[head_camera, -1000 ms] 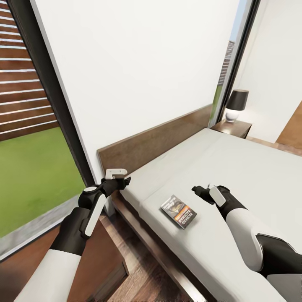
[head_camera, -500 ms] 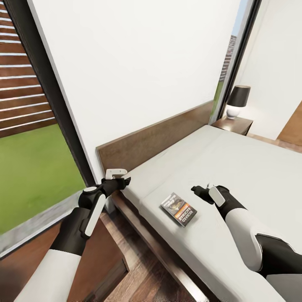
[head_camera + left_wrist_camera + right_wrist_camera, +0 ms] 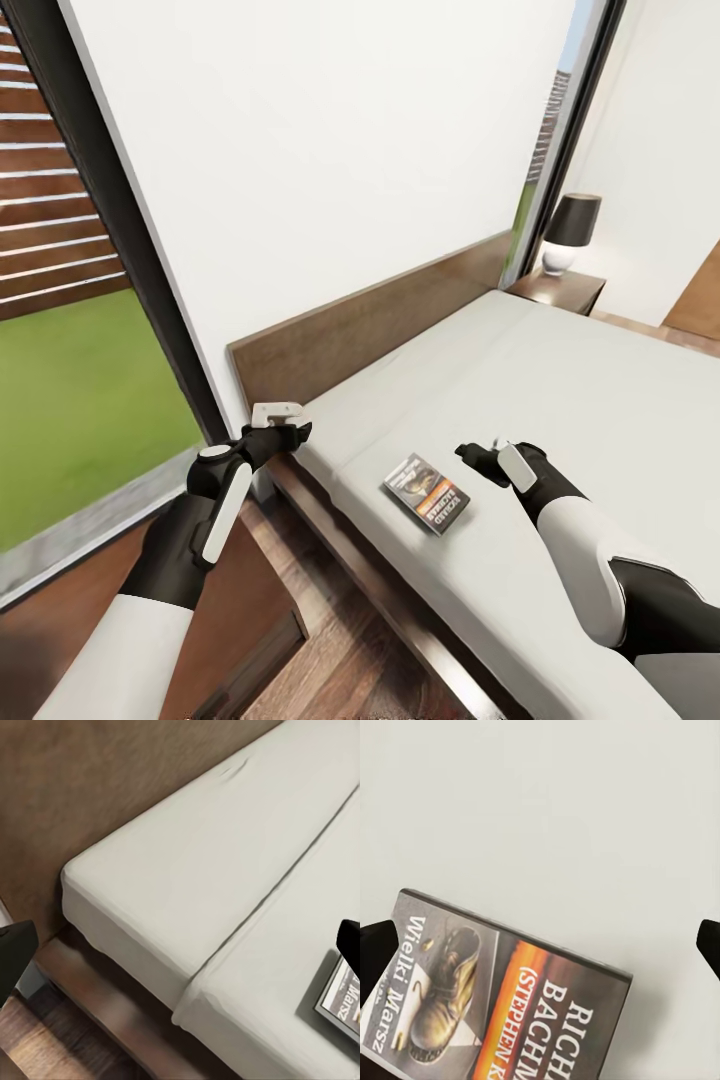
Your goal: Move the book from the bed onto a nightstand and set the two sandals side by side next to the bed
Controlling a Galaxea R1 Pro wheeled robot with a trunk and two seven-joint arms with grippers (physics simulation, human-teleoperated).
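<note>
The book (image 3: 426, 493) lies flat on the light grey mattress of the bed (image 3: 600, 400), just below the middle of the head view and close to the mattress's near-left edge, its cover facing up. The right gripper (image 3: 478, 455) hovers just to the right of it, a little higher in the frame and not touching; in the right wrist view the book (image 3: 502, 1001) sits low in the picture with the two dark fingertips (image 3: 376, 945) at the far left and right edges, so the jaws stand wide apart and empty. The left gripper (image 3: 290, 428) hangs at the mattress corner near the headboard (image 3: 380, 325), left of centre; the left wrist view shows one dark fingertip (image 3: 15, 949) at each side edge with the bed's corner between them, so those jaws are wide and empty too. A nightstand (image 3: 558, 289) with a dark-shaded lamp (image 3: 568, 232) stands at the upper right, well apart from the book, and the dark wooden top (image 3: 140, 610) at lower left beneath the left arm may be the nearer one. The risk from here, as I judge it, is the grasp itself: a thin paperback lying flat gives the fingers little edge to catch, so they may skid it across the mattress towards the edge or press into the bedding. The sandals are yet to be dealt with.
</note>
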